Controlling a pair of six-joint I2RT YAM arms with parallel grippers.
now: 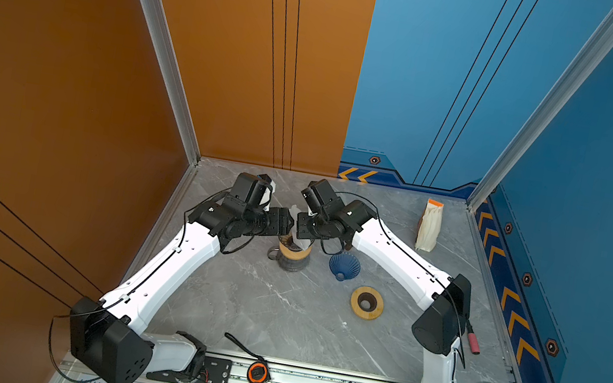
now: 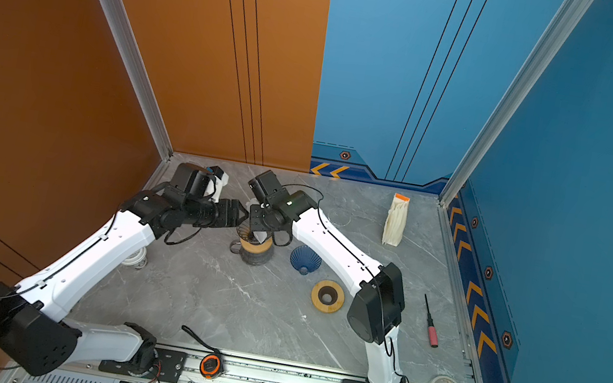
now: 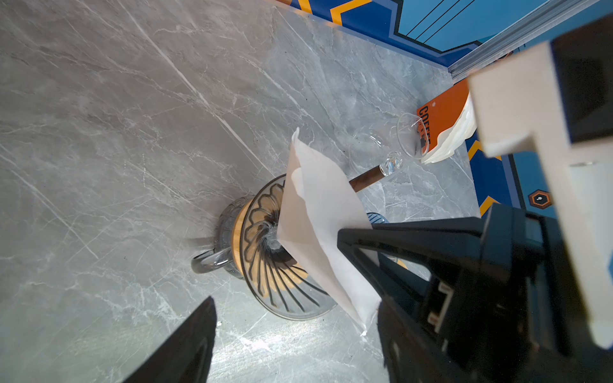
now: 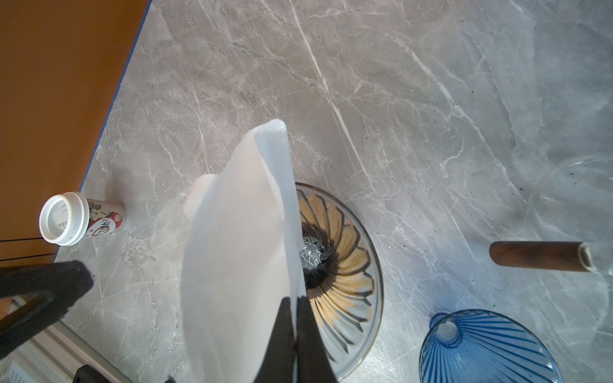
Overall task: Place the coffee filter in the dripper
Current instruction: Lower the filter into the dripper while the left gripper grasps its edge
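Filter: white paper coffee filter (image 4: 238, 248), folded flat, hangs over the mouth of the dripper.
Dripper: clear ribbed glass dripper (image 4: 348, 252) on a wooden collar, upright, centre of both top views, just below mid-height.
Right: right gripper (image 4: 295, 306) clenched on the filter's edge.
Left: left gripper (image 3: 274, 265) jaws apart, straddling filter and dripper, nothing clamped.
Contact: can't tell if paper touches glass.
Nearby: blue ribbed glass cone (image 1: 344, 265) just right of the dripper; round bamboo ring (image 1: 366, 302) lower right of that.
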